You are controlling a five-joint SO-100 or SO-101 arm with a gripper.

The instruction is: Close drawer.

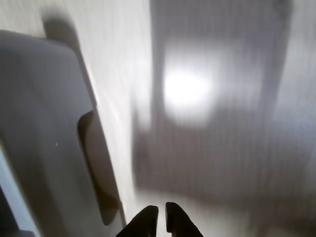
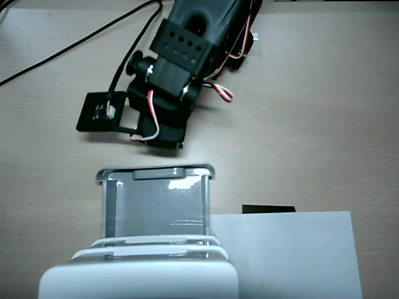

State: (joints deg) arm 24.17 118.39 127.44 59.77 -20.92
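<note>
The drawer [image 2: 154, 208] is a translucent grey tray standing pulled out from the white mini cabinet [image 2: 137, 277], and its front lip with the dark slot handle [image 2: 153, 175] faces the arm. My gripper [image 2: 166, 141] hangs just beyond that front lip, a little apart from it. The wrist view is blurred: the drawer [image 1: 39, 123] fills the left side, with its dark handle slot [image 1: 96, 163]. My gripper [image 1: 162, 217] enters from the bottom edge to the right of the slot, with its black fingertips nearly together and nothing between them.
A flat white paper sheet [image 2: 287, 252] lies on the wooden table [image 2: 324, 112] right of the cabinet, with a small black strip [image 2: 268, 208] at its far edge. Black cables [image 2: 75, 40] run across the top left. The arm's black body [image 2: 193, 43] occupies the top centre.
</note>
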